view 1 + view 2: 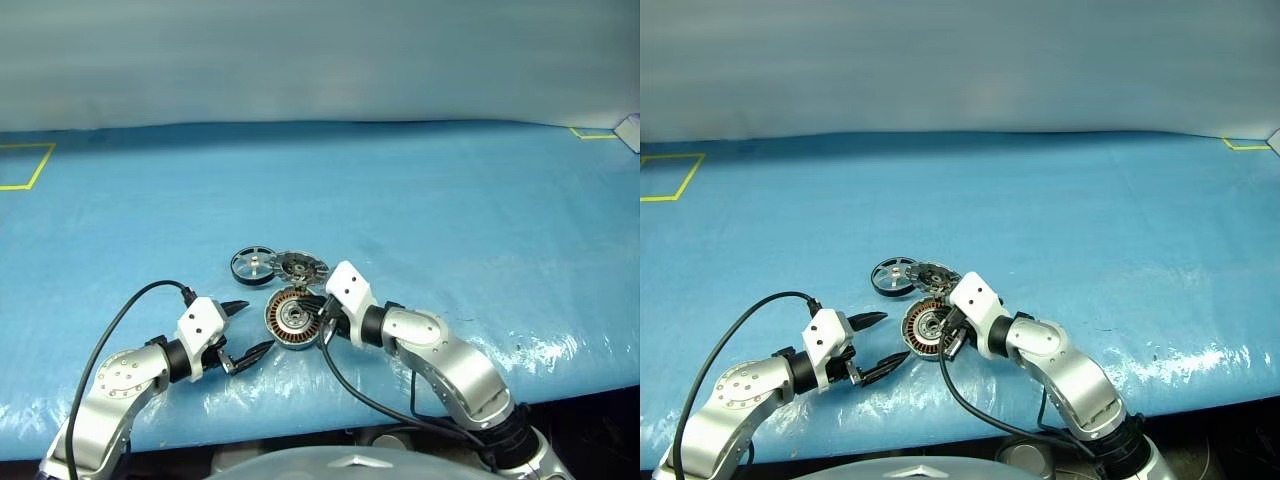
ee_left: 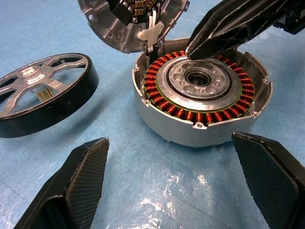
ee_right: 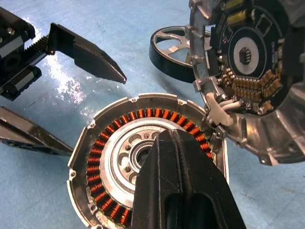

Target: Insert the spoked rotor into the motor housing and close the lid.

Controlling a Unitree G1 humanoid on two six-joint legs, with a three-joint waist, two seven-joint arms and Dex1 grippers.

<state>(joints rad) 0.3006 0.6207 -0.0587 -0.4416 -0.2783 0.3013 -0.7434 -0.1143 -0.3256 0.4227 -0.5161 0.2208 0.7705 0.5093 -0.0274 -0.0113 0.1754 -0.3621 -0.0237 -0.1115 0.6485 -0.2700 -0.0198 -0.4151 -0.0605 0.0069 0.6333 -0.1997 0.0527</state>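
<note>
Blue plastic sheeting covers the surface (image 1: 450, 220), crinkled and glossy near the front edge; yellow tape marks sit at its far left and far right corners, pale wall behind.

Left claw (image 1: 245, 327) hangs released, both black fingers spread wide, low over the sheet just left of the parts, touching nothing.

Spoked rotor, the small flat wheel with black outer rim, silver spokes and hub (image 1: 253, 265), lies flat on the sheet at the back left of the cluster, not yet inserted. Looks stiff and light; the smooth rim is likely slippery, so I'd pinch across the rim or take a spoke, and avoid loading the short centre shaft.

Lid, the grey ribbed metal disc with dark electronics on its face (image 1: 301, 268), is propped tilted against the far edge of the housing, joined to it by thin white wires. Fragile link; don't tug.

Motor housing, the round metal disc with copper windings around a silver centre (image 1: 292, 320), sits open side up. Probably heavy enough to stay put. Windings scratch easily.

Right claw (image 3: 178, 157) is clenched, empty, tips over the housing's centre and near windings; contact unclear.
</note>
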